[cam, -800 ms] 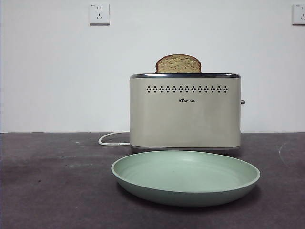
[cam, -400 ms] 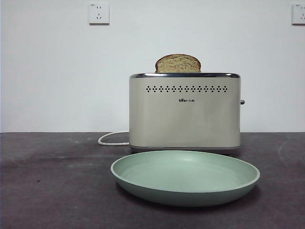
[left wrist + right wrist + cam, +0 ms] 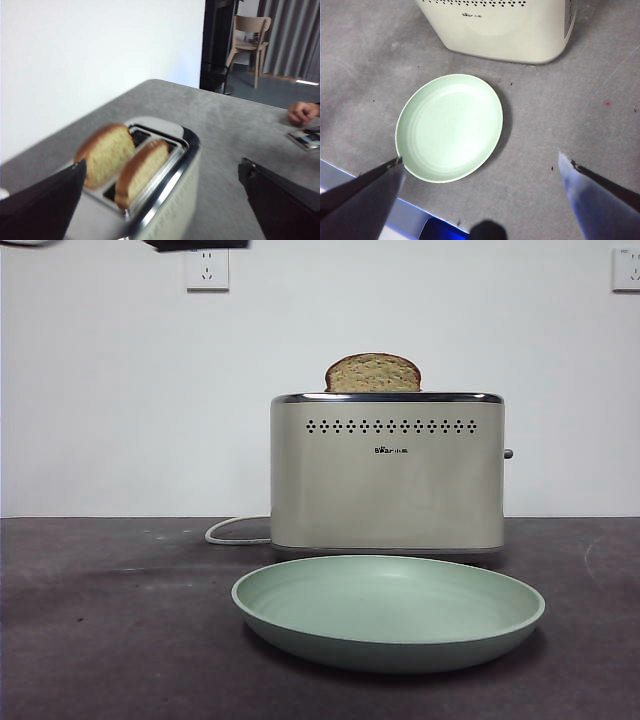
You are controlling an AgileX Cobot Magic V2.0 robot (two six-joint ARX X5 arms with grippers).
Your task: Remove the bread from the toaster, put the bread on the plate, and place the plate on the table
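Front view: a boxy cream-beige toaster [image 3: 388, 475] with a chrome top rim is standing on the dark grey-brown matte tabletop [image 3: 100, 630]. A tan speckled slice of bread [image 3: 373, 373] with a dark crust is protruding from its slot. A wide, shallow, pale mint-green plate [image 3: 388, 610] is lying empty just in front of the toaster. A small dark logo is showing under the dotted rows; its characters are too small to read. A black arm tip is entering at the top edge.

Left wrist view: the left hand [image 3: 160, 200], its jaws standing wide apart and holding nothing, is hovering near the toaster's top. Two slices are sitting in the slots here, the picture being somewhat blurred.

Right wrist view: the right hand [image 3: 480, 185], jaws likewise apart and empty, is hanging above the plate and the tabletop.

Judgement: no step is completed yet. Bread removal, placing it on the plate and setting the plate are all outstanding.
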